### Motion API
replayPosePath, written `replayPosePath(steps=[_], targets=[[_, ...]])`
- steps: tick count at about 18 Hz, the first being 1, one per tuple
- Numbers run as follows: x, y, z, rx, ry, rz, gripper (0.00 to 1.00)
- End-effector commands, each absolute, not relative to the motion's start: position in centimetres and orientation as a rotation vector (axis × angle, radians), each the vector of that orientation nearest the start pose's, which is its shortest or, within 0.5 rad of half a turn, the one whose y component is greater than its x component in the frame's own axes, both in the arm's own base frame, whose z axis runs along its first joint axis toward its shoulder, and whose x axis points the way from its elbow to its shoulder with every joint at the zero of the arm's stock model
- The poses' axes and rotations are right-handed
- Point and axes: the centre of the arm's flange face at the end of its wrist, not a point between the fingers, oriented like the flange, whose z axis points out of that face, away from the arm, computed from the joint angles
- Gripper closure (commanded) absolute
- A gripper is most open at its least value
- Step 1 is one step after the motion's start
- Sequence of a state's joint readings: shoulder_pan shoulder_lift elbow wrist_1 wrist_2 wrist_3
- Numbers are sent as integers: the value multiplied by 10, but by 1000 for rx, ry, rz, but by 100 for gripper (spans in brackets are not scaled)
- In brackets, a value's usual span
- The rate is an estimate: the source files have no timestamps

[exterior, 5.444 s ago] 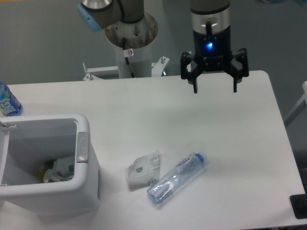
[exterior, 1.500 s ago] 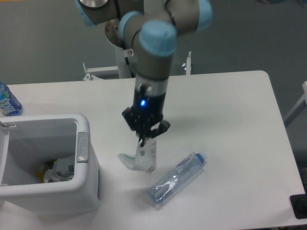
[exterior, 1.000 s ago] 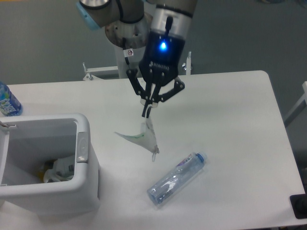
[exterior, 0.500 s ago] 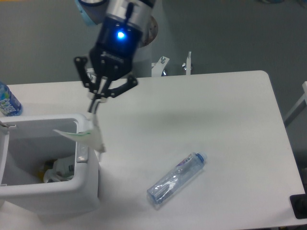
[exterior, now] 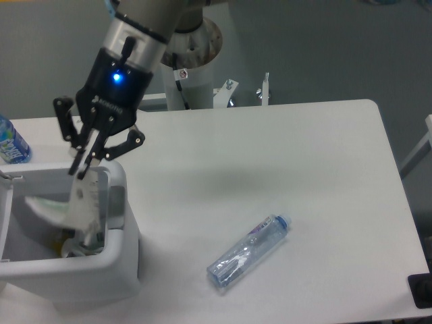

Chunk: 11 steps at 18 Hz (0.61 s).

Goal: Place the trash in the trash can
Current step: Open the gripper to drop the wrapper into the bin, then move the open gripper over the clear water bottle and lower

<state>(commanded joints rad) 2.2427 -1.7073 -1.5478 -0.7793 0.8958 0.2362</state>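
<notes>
My gripper (exterior: pixel 82 169) hangs over the open white trash can (exterior: pixel 123 253) at the left front of the table. It is shut on the white wrinkly packet (exterior: pixel 75 210), which dangles from the fingertips inside the can's opening, above other trash at the bottom. The clear plastic bottle (exterior: pixel 248 250) with a pale blue cap lies on its side on the table, right of the can and far from the gripper.
A bottle with a bright blue label (exterior: pixel 10 142) stands at the table's left edge behind the can. The arm's base column (exterior: pixel 189 61) rises behind the table. A dark object (exterior: pixel 421 290) sits at the front right corner.
The gripper picked the packet off the table, lifted it and carried it left. It now holds the packet within the can's opening. The bottle has not moved.
</notes>
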Motion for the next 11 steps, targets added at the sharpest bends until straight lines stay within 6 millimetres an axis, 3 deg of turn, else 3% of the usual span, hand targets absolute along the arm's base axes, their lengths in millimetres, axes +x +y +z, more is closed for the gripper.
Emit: replayPosePath(steps=[3,5,7,11], targets=[[-204,571,547,-2231,-207,-351,0],[-215,567,548,-2227,-239,-345,0],[-247,553,550,-2211,-333,-326,0],[-291,529,552,-2210,-465,-215,0]])
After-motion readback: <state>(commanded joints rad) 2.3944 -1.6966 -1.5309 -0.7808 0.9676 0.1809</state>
